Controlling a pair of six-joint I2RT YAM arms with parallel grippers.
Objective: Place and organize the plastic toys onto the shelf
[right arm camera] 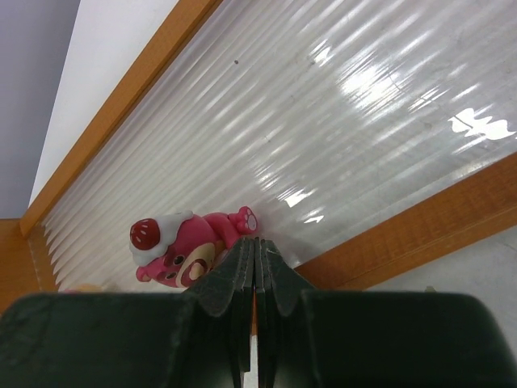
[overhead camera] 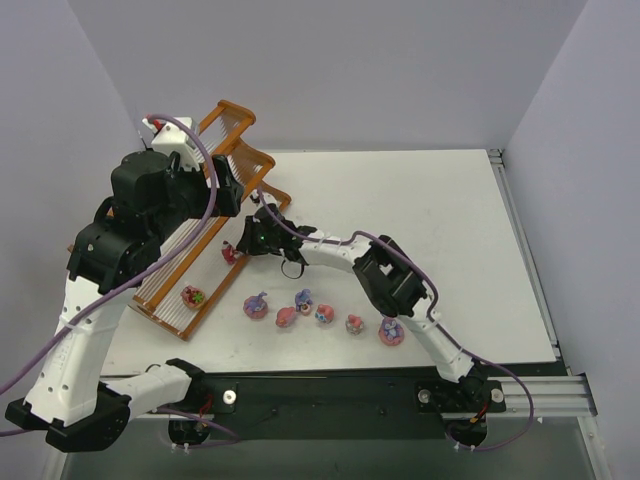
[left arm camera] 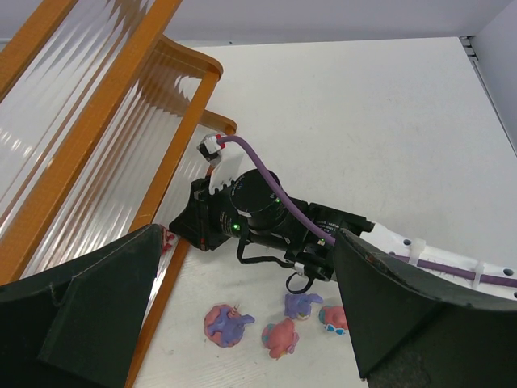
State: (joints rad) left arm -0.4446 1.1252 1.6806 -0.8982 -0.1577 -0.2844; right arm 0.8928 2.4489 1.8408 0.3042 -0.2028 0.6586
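- right gripper is pinched fully closed on nothing. The pink bear figurine lies just past its tips, on the shelf rods by the frame rail
- six more toys in a loose row on the white table, gray walls behind
- left gripper hangs over the shelf, fingers spread wide, empty

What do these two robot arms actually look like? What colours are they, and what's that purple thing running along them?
Both the left arm and right arm are slim white tubes joined by chunky black joint housings. A purple cable runs along each. The fingers are matte black wedges, and a small green light glows near the right wrist.
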